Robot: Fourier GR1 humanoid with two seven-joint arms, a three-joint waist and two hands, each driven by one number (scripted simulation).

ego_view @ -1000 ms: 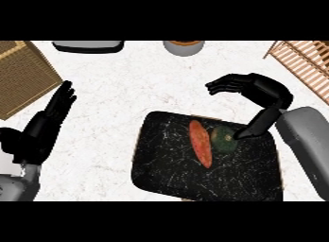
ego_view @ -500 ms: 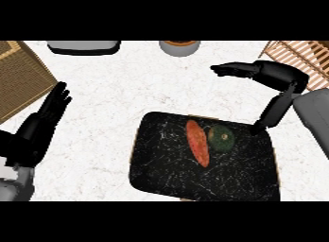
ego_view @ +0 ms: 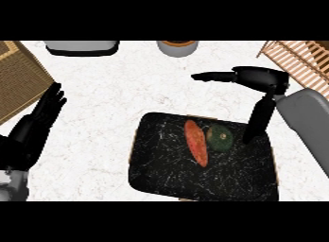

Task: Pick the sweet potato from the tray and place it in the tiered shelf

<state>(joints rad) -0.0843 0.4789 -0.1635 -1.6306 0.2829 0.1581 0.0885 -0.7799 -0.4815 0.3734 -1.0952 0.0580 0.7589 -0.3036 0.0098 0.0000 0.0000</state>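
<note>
Right hand open above tray

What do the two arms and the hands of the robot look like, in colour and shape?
Both forearms are smooth, rounded grey shells; the right forearm looks broad and light grey. Each ends in a black hand: the left hand and the right hand have slender black fingers and a thumb. No cables or markings show.

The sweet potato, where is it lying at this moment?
In the head view, the sweet potato lies on the black tray, right of centre, just left of a dark green round vegetable.
</note>
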